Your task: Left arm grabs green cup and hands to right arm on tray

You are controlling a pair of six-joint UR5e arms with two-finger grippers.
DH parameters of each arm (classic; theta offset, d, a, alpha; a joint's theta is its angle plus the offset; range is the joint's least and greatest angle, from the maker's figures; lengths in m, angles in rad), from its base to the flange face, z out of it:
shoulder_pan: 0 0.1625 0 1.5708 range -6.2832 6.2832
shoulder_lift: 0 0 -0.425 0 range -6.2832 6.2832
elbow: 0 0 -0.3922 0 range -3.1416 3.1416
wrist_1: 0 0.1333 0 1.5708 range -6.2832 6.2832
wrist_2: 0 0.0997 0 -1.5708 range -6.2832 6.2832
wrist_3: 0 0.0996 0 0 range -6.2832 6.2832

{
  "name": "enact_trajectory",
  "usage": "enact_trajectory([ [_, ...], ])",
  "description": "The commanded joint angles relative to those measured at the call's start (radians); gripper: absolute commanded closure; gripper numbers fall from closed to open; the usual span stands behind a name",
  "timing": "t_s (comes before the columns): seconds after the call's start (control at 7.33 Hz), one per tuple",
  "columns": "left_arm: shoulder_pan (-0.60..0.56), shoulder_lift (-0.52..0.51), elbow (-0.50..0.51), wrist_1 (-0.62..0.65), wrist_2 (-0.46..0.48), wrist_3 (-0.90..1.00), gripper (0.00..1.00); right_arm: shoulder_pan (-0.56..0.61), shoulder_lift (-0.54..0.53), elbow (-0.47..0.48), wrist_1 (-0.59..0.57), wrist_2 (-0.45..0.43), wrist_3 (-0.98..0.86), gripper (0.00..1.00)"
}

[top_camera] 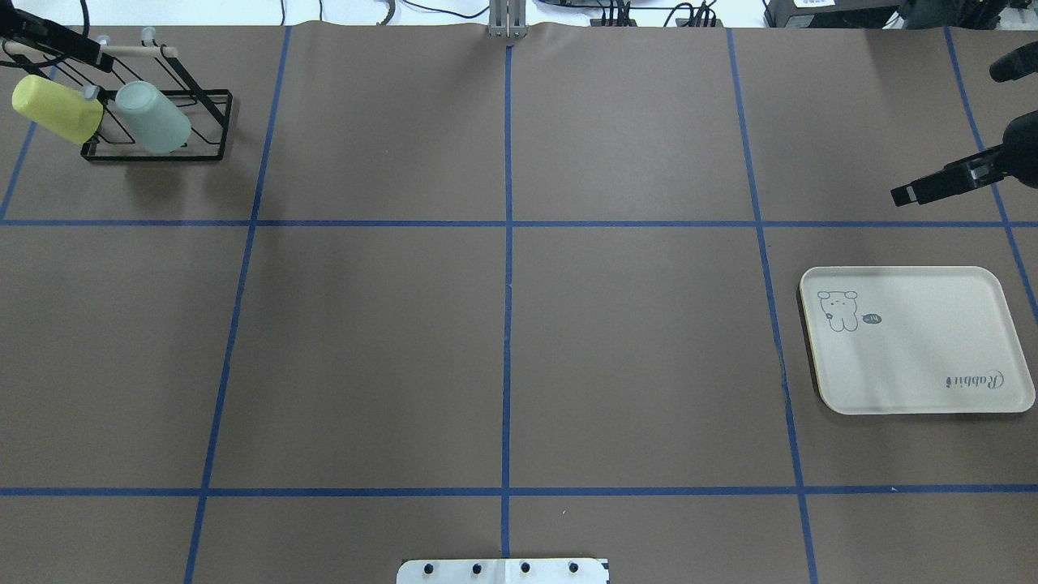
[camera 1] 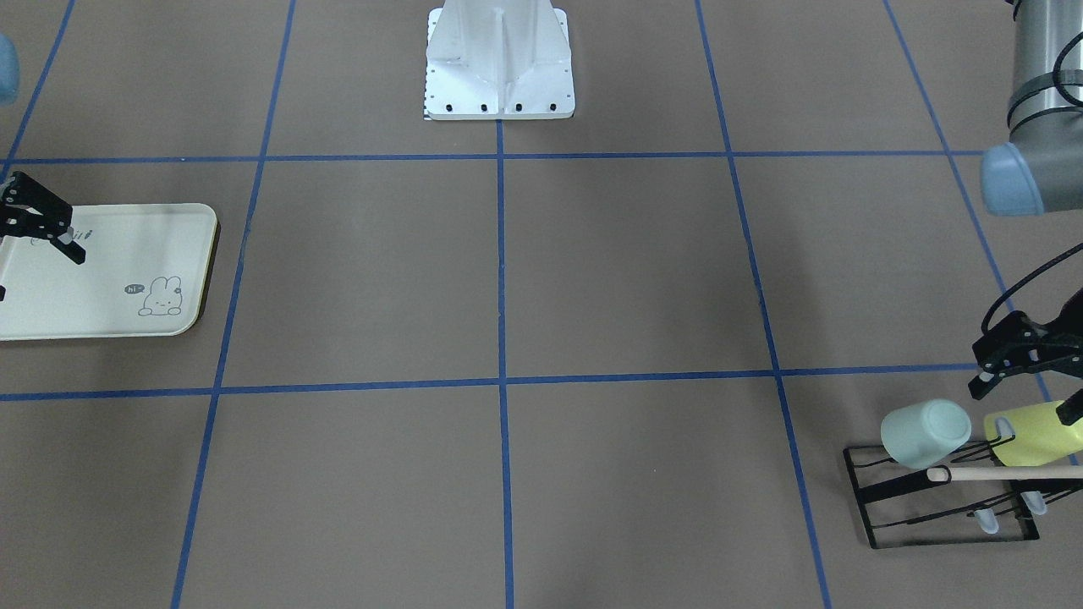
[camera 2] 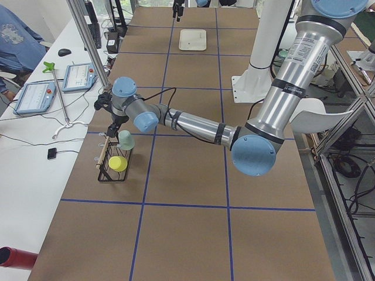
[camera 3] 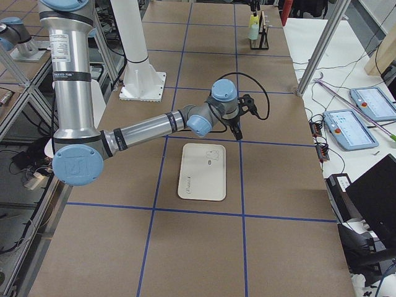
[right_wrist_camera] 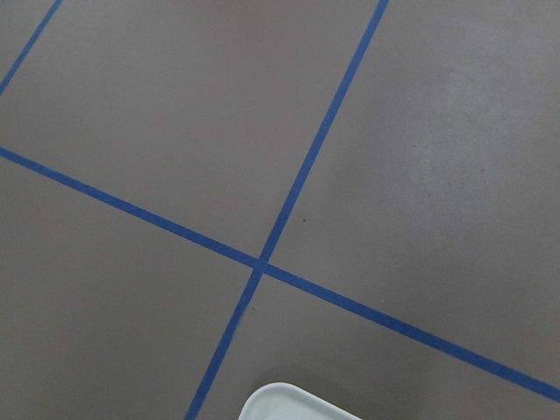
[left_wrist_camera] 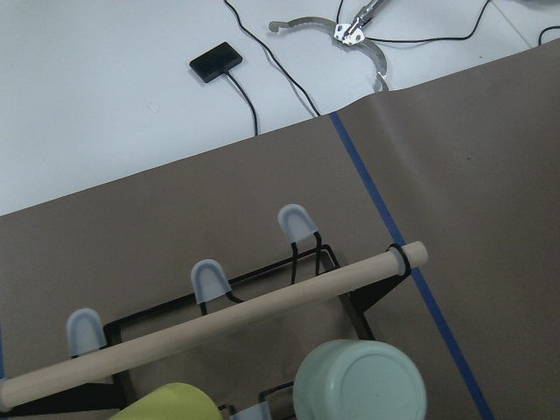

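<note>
The green cup [camera 1: 925,433] sits mouth-down on a peg of a black wire rack [camera 1: 880,499] at the table's far left corner, also visible as the green cup [top_camera: 152,118] and the green cup [left_wrist_camera: 360,385]. My left gripper [camera 1: 1025,399] hovers open just above and behind the rack, nearer the yellow-green cup, touching nothing. The cream tray [top_camera: 908,381] lies on the right side, with nothing on it. My right gripper [top_camera: 945,135] hangs open beyond the tray's far edge, holding nothing. Neither wrist view shows its own fingers.
A yellow-green cup [camera 1: 1036,431] hangs on the same rack beside the green one. A wooden dowel [left_wrist_camera: 219,324] runs along the rack's top. The robot's white base [camera 1: 499,59] stands mid-table. A side table with tablets [camera 2: 35,93] and cables borders the far edge.
</note>
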Motion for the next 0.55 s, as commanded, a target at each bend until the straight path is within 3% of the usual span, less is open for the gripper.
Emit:
enact_trajectory([
  [0.0, 0.065, -0.014, 0.024, 0.041, 0.099, -0.003, 0.00, -0.002, 0.002, 0.003, 0.002, 0.003, 0.003, 0.00],
  [0.41, 0.110, -0.021, 0.041, 0.043, 0.137, -0.004, 0.00, -0.002, 0.001, 0.003, 0.004, 0.003, 0.003, 0.00],
])
